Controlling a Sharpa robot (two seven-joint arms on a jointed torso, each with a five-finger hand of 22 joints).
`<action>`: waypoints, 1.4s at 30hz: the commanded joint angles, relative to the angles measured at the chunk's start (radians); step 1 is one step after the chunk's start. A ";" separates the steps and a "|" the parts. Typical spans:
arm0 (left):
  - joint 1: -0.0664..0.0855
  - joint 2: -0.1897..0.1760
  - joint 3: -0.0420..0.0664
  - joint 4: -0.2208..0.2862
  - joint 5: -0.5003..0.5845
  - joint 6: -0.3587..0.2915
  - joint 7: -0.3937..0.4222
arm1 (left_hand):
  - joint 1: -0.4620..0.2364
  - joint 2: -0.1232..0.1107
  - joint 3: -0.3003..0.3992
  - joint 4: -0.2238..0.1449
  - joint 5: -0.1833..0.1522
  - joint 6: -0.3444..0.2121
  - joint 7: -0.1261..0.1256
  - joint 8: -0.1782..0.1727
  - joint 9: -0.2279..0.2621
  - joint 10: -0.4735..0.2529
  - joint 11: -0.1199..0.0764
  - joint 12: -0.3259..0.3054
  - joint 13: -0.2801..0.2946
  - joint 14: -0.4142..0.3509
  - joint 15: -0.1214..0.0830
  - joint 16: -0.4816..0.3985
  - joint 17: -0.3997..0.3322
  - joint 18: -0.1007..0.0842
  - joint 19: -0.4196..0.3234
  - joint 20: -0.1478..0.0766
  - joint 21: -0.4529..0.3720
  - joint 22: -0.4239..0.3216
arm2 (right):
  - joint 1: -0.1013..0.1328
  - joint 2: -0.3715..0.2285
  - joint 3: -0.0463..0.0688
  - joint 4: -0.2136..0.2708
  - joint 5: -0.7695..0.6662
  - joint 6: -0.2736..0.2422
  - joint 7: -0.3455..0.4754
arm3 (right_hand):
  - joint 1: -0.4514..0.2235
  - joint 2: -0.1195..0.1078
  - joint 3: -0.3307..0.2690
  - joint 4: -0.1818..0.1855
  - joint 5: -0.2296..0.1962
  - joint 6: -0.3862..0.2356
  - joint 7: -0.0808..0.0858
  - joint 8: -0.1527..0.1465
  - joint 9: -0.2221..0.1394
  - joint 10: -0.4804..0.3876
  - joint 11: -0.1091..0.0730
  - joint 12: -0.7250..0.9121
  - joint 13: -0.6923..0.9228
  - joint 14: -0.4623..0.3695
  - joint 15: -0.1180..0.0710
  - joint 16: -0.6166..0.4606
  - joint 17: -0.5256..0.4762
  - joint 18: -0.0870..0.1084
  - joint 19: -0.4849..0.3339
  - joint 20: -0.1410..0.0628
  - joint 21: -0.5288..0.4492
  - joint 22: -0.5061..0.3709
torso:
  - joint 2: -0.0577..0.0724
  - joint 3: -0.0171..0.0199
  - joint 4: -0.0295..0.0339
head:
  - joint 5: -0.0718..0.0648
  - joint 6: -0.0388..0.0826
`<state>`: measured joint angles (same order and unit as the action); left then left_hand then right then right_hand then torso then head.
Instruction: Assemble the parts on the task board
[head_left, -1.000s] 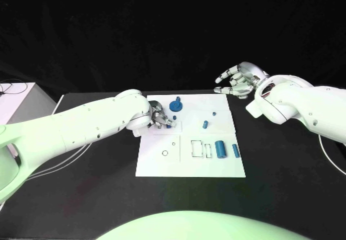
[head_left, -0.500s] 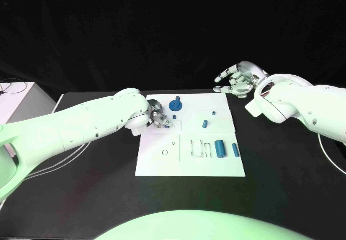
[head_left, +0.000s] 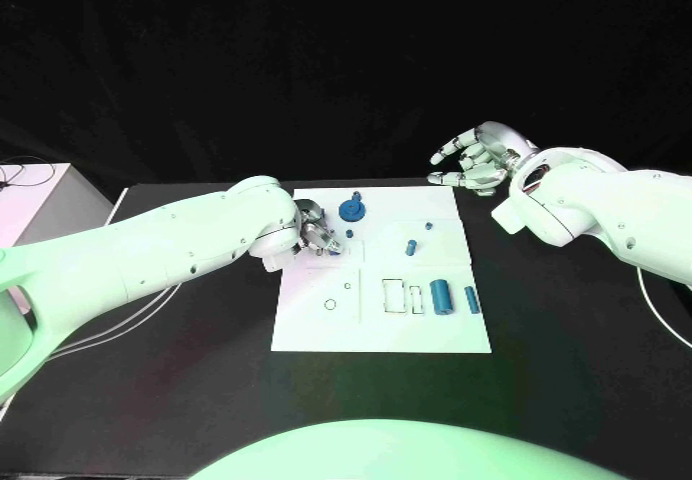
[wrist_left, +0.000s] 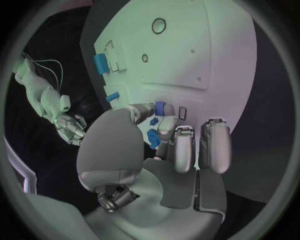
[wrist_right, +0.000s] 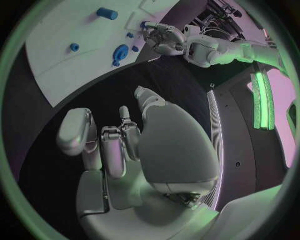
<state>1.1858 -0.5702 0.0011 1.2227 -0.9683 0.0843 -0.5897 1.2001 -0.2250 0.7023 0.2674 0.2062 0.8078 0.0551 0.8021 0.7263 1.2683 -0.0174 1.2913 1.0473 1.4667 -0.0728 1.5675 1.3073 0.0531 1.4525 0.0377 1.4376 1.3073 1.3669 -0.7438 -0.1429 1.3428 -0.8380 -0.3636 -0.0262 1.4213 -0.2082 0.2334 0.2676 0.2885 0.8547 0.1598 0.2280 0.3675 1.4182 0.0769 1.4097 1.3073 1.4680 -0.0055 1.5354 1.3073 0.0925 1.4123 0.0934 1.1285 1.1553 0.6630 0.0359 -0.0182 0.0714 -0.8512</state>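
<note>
The white task board (head_left: 382, 320) lies mid-table. My left hand (head_left: 320, 238) sits over its near-left upper area, and its thumb and a finger pinch a small blue part (wrist_left: 152, 137); another small blue piece (wrist_left: 159, 106) stands just past the fingertips (wrist_left: 167, 125). A blue gear-like part (head_left: 352, 211) is beside the hand at the board's far edge. Two small pegs (head_left: 411, 247) lie mid-board, and two blue cylinders (head_left: 441, 297) lie at its right. My right hand (head_left: 473, 160) hovers beyond the board's far right corner, fingers apart, holding nothing.
A white box (head_left: 36, 205) with thin wires stands at the table's left edge. Cables (head_left: 144, 305) trail across the black table under my left arm, and another cable (head_left: 656, 300) runs at the right. Outlined slots (head_left: 397, 297) and small holes (head_left: 332, 304) mark the board's near half.
</note>
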 joint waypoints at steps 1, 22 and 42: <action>-0.002 -0.001 0.000 0.010 0.044 0.004 0.021 | -0.015 0.011 0.175 -0.159 0.018 -0.007 0.004 0.010 0.005 0.003 0.003 -0.004 0.002 0.104 0.000 0.003 0.263 0.001 0.002 -0.004 -0.003 0.035 | 0.000 0.001 0.000 0.000 -0.009 0.015 0.005 | -0.008 -0.001 0.008 0.000 0.005 -0.007 0.002 0.005 0.002 -0.005 -0.002 -0.002 0.080 0.080 0.002 -0.006 0.167 0.007 -0.006 0.002 -0.004 0.000 | -0.001 0.0007 0.0003 | 0.001 0.001; 0.042 -0.001 0.061 -0.042 0.149 0.256 -0.025 | -0.038 0.068 0.213 -0.186 -0.009 -0.040 0.024 0.022 0.019 -0.042 0.022 -0.039 -0.053 0.104 0.016 0.003 0.263 0.009 -0.021 0.010 -0.026 0.002 | 0.000 0.008 0.000 -0.007 -0.009 0.020 0.003 | -0.008 -0.001 0.008 0.000 0.005 -0.007 0.002 0.005 0.002 -0.005 -0.002 -0.002 0.080 0.080 0.002 -0.006 0.167 0.007 -0.006 0.002 -0.004 0.000 | -0.001 0.0011 -0.0020 | 0.008 0.012; 0.081 0.124 0.055 -0.195 -0.011 0.389 -0.033 | -0.044 0.098 0.258 -0.221 0.002 -0.114 0.056 0.025 0.046 -0.152 0.050 -0.082 -0.139 0.097 0.040 -0.007 0.247 0.015 -0.042 0.032 -0.043 -0.022 | 0.000 0.019 0.000 -0.011 -0.009 0.024 0.001 | -0.009 -0.001 0.009 0.001 0.005 -0.008 0.002 0.008 0.002 -0.004 -0.002 -0.001 0.081 0.080 0.002 -0.007 0.167 0.007 -0.006 0.002 -0.006 -0.001 | 0.000 0.0007 -0.0005 | 0.005 0.014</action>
<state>1.2636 -0.4529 0.0561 1.0324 -0.9221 0.4251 -0.6207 1.1609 -0.1338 0.7347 0.2685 0.2050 0.6984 0.1108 0.8302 0.7732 1.1220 0.0323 1.2129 0.9092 1.4685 -0.0388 1.5636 1.3073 0.0530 1.4148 0.0678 1.3982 1.2858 1.3668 -0.7261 -0.1429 1.3314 -0.8383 -0.3555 -0.0287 1.4213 -0.2082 0.2364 0.2706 0.2885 0.8547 0.1599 0.2321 0.3681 1.4182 0.0769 1.4097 1.3077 1.4680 -0.0055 1.5354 1.3073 0.0925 1.4123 0.0934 1.1285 1.1553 0.6636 0.0362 -0.0198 0.0777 -0.8363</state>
